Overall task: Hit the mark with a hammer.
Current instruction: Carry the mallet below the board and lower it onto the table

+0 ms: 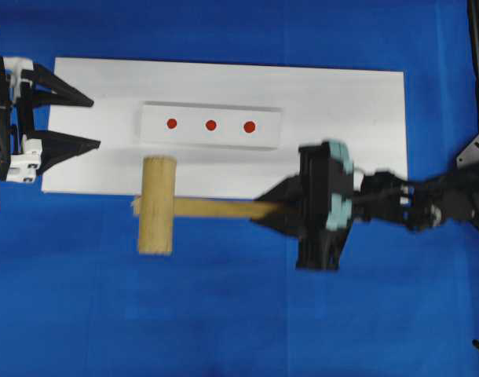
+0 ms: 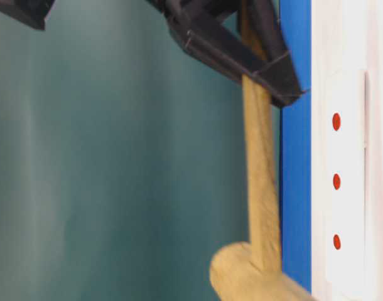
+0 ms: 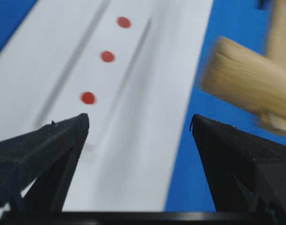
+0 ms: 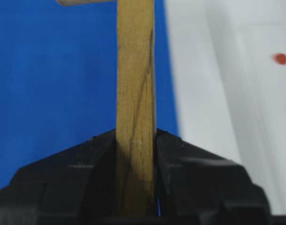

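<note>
The right hand [image 1: 272, 212] reaches in from the right, fingers clamped tight on the hammer [image 1: 170, 206] handle. The left hand [image 1: 94, 123] waits at the left edge, fingers spread wide.

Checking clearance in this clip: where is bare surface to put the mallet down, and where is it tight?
Bare blue cloth lies below the light wooden mallet and the right pincer gripping its handle. The white board's right end is bare too. It is crowded around the raised white strip with three red dots, and at the board's left end by the open left pincer.
</note>
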Available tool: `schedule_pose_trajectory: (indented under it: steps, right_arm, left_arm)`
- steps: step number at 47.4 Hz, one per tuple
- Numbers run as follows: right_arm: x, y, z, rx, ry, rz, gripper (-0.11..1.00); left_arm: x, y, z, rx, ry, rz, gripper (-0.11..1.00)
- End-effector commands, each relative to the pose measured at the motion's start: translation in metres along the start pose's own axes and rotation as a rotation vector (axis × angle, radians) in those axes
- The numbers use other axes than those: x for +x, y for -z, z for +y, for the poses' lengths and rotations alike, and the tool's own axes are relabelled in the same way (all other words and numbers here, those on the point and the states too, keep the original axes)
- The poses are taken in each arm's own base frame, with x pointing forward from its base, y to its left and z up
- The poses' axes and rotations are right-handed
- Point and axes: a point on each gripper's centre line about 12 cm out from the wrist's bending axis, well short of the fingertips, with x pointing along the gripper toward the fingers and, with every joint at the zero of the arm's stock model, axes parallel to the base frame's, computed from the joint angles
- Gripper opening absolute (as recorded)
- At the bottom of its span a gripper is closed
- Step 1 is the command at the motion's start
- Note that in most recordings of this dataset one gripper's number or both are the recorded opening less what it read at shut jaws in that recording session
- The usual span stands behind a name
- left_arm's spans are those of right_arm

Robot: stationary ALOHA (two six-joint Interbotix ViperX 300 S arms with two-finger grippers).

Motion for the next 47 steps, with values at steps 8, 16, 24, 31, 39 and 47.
schedule_pose_trajectory:
  steps: [8, 16, 24, 31, 39, 47]
  right_arm:
    - [0.011, 0.002, 0.038, 0.052, -0.026, -0.010, 0.10]
    - [0.017, 0.008, 0.043, 0.052, -0.025, 0.007, 0.10]
    - [0.024, 0.019, 0.041, 0.041, -0.010, 0.036, 0.10]
    - [0.038, 0.035, 0.043, 0.024, -0.001, 0.083, 0.10]
    - [0.055, 0.053, 0.045, 0.009, 0.001, 0.142, 0.10]
    - [0.066, 0.063, 0.046, 0.001, 0.010, 0.168, 0.10]
  left_arm:
    - [-0.002, -0.001, 0.009, 0.012, -0.033, -0.018, 0.86]
    - [-0.003, 0.000, 0.009, 0.009, -0.032, -0.021, 0.86]
    - [-0.006, -0.001, 0.009, 0.007, -0.030, -0.032, 0.86]
    - [-0.006, 0.000, 0.009, 0.007, -0.030, -0.032, 0.86]
    - [-0.006, 0.000, 0.010, 0.007, -0.034, -0.030, 0.86]
    - [-0.006, 0.001, 0.011, 0.007, -0.037, -0.029, 0.86]
